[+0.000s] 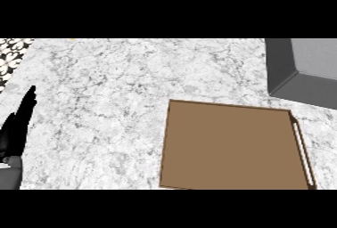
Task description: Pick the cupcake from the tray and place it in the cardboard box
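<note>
While the left hand (16, 131) rests open, the cardboard box (230, 149) lies to its right.

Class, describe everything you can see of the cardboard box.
The box is brown, cardboard-looking, rectangular and open-topped, with low walls and a pale strip along its right wall. Nothing shows inside. It lies flat, slightly turned, on the counter at lower right, its near end cut off, apart from the grey tray.
</note>
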You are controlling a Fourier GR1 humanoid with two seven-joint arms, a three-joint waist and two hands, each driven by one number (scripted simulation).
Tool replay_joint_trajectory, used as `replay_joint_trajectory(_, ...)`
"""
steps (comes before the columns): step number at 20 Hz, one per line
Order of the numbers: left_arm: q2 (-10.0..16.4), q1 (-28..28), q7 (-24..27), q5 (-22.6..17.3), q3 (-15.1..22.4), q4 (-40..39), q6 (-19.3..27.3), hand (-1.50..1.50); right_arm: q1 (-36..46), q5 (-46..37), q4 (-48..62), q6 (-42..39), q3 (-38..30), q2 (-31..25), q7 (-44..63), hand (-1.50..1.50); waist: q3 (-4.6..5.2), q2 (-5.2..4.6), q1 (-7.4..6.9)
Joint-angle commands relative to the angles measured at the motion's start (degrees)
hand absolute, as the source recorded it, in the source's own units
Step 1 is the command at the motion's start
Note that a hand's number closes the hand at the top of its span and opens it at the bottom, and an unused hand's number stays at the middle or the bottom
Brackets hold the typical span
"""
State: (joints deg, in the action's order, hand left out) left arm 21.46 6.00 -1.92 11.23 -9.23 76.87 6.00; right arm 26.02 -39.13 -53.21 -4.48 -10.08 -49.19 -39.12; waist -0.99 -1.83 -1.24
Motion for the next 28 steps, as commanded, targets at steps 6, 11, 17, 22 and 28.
replay_joint_trajectory(6,-0.5,1.5,-0.7,0.0,1.3,0.9,-0.8,0.0,4.0,9.2,12.0,-5.9,-7.8,-9.0,-26.3,1.5,0.04,-0.28,-1.99)
replay_joint_trajectory(11,-0.6,2.8,-0.7,0.7,2.3,-0.2,-1.4,0.0,8.6,11.9,17.4,-13.3,-6.4,-10.5,-28.1,1.5,0.38,-0.49,-4.0)
replay_joint_trajectory(17,-1.1,3.6,-1.2,1.3,3.2,0.3,-1.4,0.0,14.1,13.6,23.1,-17.5,-3.8,-10.0,-25.2,1.5,0.54,-0.33,-5.33)
replay_joint_trajectory(22,-1.3,5.6,-1.5,1.9,3.3,-1.2,-1.0,0.0,19.7,13.8,26.9,-20.0,-0.7,-6.8,-20.8,1.5,0.66,-0.53,-5.59)
replay_joint_trajectory(28,-2.6,6.8,-3.0,2.6,4.5,-1.4,-0.5,0.0,25.6,12.0,30.7,-20.6,3.7,-2.4,-17.9,1.5,0.65,-0.61,-5.63)
